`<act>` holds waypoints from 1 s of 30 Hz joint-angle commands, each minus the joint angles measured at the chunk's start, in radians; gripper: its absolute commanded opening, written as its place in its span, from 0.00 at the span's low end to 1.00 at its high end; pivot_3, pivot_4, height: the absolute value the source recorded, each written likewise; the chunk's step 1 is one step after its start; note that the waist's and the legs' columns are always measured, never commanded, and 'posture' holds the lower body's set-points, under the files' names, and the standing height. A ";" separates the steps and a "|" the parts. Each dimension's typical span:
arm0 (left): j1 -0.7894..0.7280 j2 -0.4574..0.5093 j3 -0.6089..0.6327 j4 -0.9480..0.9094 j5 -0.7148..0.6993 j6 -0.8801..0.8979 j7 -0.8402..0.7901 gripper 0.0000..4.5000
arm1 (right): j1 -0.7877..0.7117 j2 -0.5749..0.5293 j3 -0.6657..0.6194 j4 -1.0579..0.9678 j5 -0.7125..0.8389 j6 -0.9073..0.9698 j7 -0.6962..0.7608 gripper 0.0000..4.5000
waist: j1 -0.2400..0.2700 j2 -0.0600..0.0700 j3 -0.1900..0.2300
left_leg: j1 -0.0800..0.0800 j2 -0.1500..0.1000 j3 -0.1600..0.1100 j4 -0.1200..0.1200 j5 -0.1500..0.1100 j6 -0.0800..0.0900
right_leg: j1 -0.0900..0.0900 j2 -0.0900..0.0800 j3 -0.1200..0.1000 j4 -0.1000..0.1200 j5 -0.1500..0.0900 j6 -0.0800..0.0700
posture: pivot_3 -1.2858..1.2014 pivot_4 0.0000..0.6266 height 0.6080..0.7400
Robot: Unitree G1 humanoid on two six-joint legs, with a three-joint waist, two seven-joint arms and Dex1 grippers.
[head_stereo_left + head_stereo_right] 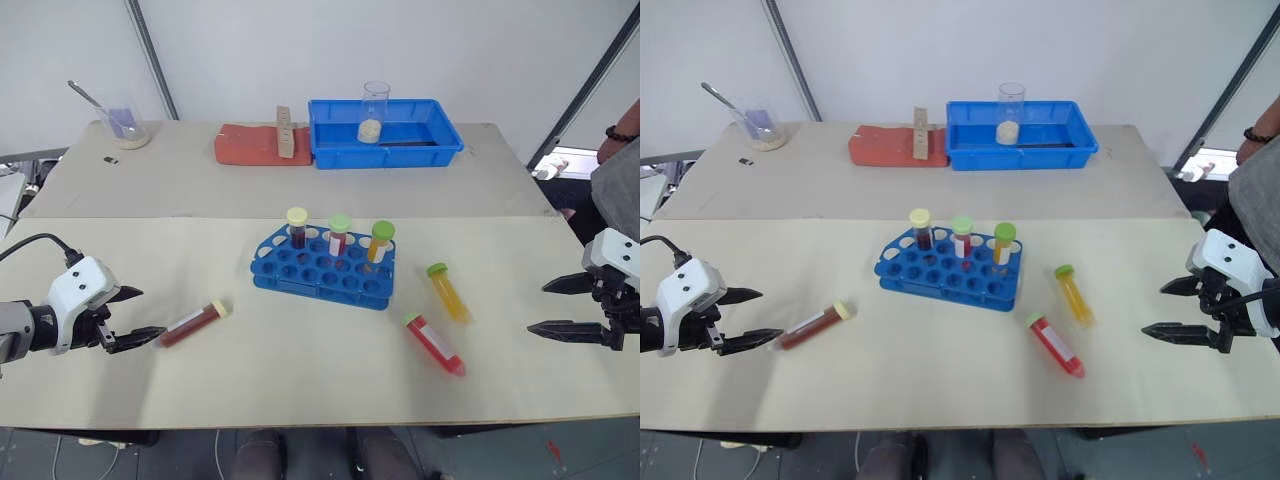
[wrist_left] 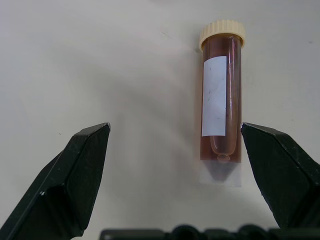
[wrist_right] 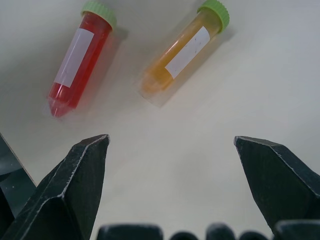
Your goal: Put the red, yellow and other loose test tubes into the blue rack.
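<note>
- The blue rack (image 1: pixel 322 268) stands mid-surface with three capped tubes already upright along its far row; most of its holes are free
- Three tubes lie loose on the surface (image 1: pixel 300 390): a brown tube (image 1: pixel 194 323) with a pale yellow cap to the rack's left, a yellow tube (image 1: pixel 447 292) with a green cap to its right, and a red tube (image 1: pixel 435 344) with a green cap just nearer than the yellow one
- The left pincer (image 1: pixel 131 317) is spread wide and holds nothing; it sits just beside the conical end of the brown tube, whose cap points toward the rack; in the left wrist view the tube lies close to one finger rather than centred
- The right pincer (image 1: pixel 561 306) is likewise wide and empty, well apart from the red and yellow tubes
- Handling, as a judgement: the tubes look like light, stiff plastic, smooth and round, so likely to roll or slip under a glancing touch; screw caps probably keep the liquid in
- Best hold seems across the labelled mid-body, fingers square to the tube's length, leaving the tapered tip free to enter a hole
</note>
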 commanded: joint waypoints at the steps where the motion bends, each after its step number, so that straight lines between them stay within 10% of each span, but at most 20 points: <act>1: -0.017 0.016 0.023 -0.009 -0.013 0.010 -0.004 1.00 | -0.010 0.002 -0.022 -0.011 0.001 -0.015 -0.006 0.99 | 0.000 0.000 0.000 | 0.000 0.000 0.000 0.000 0.000 0.000 | 0.000 0.000 0.000 0.000 0.000 0.000 | 0.52 0.24 1.00; 21: -0.058 -0.028 0.033 -0.006 -0.090 0.001 -0.049 1.00 | -0.045 0.036 -0.006 -0.016 0.001 -0.003 -0.071 0.99 | -0.001 0.000 0.000 | 0.000 0.000 0.000 0.000 0.000 0.000 | 0.000 0.000 0.000 0.001 0.000 0.000 | 0.52 0.24 1.00; 30: -0.139 -0.110 -0.106 -0.291 -0.225 0.088 -0.025 1.00 | -0.136 0.054 0.016 -0.149 0.074 0.176 -0.151 0.99 | 0.000 0.000 0.000 | 0.000 0.000 0.000 0.000 0.000 0.000 | 0.000 0.000 0.001 0.002 0.002 0.004 | 0.52 0.24 1.00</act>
